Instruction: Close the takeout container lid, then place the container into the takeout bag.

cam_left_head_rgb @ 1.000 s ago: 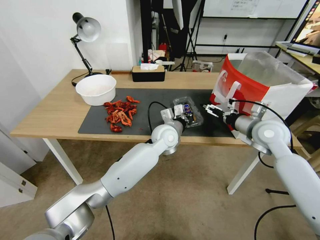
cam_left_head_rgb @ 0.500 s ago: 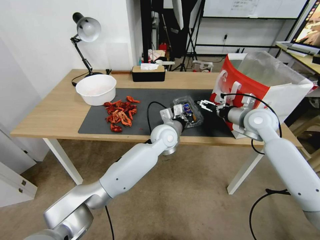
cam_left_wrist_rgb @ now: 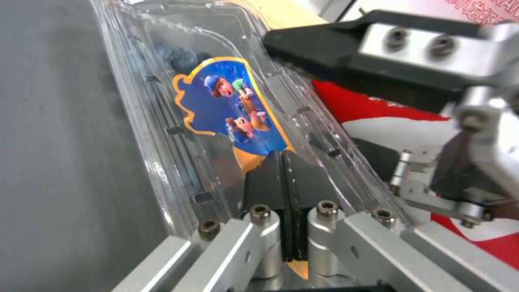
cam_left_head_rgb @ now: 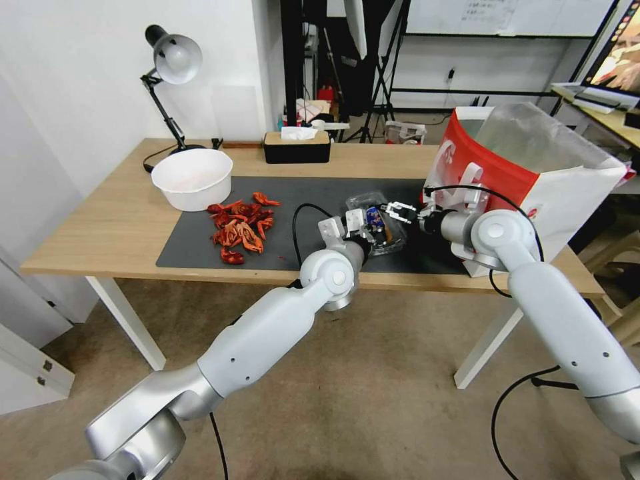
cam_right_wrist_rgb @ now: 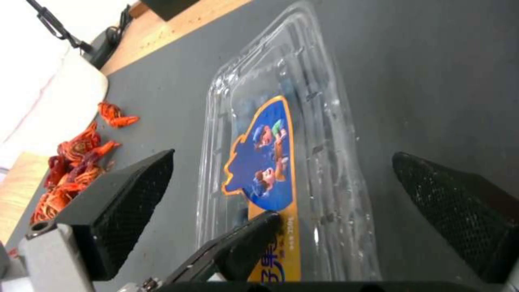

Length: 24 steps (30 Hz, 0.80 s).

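The container (cam_left_head_rgb: 381, 230) is a clear clamshell lying on the dark mat, with its lid (cam_left_wrist_rgb: 216, 105) down over a few blueberries (cam_left_wrist_rgb: 181, 59) and bearing a blue cartoon label (cam_right_wrist_rgb: 265, 158). My left gripper (cam_left_head_rgb: 358, 231) is shut, its fingertips (cam_left_wrist_rgb: 282, 178) resting on the near end of the lid. My right gripper (cam_left_head_rgb: 399, 213) is open just right of the container; its two fingers (cam_right_wrist_rgb: 127, 190) stand apart on either side of the box. The red-and-white takeout bag (cam_left_head_rgb: 513, 167) stands open at the table's right end, behind the right arm.
A white bowl (cam_left_head_rgb: 192, 177) and a pile of red dried pieces (cam_left_head_rgb: 240, 227) sit on the left of the mat (cam_left_head_rgb: 293, 193). A black tissue box (cam_left_head_rgb: 297, 147) and a desk lamp (cam_left_head_rgb: 170, 60) stand at the back. The table's front edge (cam_left_head_rgb: 200, 277) is close to the container.
My right gripper has moved left, away from the bag's front, up to the container's right side. The left gripper and the container have stayed put.
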### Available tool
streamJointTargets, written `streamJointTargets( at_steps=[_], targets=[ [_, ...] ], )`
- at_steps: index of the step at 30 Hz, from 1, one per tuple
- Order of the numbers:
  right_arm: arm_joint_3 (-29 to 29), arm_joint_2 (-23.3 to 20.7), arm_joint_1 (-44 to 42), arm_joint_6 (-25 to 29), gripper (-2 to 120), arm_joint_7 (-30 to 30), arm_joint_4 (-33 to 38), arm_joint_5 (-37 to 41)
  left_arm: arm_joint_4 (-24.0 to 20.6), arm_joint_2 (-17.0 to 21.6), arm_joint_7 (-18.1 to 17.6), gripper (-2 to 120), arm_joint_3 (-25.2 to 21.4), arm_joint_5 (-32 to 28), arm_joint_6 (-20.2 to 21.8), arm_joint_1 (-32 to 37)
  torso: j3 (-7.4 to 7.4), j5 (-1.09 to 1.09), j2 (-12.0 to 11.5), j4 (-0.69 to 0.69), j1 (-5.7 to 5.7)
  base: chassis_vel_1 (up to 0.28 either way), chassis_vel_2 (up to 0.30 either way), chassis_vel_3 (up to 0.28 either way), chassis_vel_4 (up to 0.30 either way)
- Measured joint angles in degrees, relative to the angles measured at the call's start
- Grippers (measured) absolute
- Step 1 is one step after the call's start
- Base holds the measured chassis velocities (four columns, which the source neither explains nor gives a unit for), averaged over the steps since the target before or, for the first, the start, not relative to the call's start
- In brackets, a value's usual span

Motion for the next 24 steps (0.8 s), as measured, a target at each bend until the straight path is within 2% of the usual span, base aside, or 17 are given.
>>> streamJointTargets(
  at_steps=[10, 24],
  targets=[
    [-1.6, 1.7, 1.9, -0.1, 100, -1.1, -3.4, -0.8, -0.3, 0.2, -0.1, 0, 0.0, 0.0, 0.0, 0.1, 0.00, 0.00, 0.0, 0.00, 0.00, 0.000, 0.000, 0.000, 0.000],
    [-1.9, 2.3, 2.4, -0.1, 100, -1.5, -4.7, -1.4, -0.4, 0.2, -0.1, 0, 0.1, 0.0, -0.1, 0.1, 0.00, 0.00, 0.0, 0.00, 0.00, 0.000, 0.000, 0.000, 0.000]
  ],
)
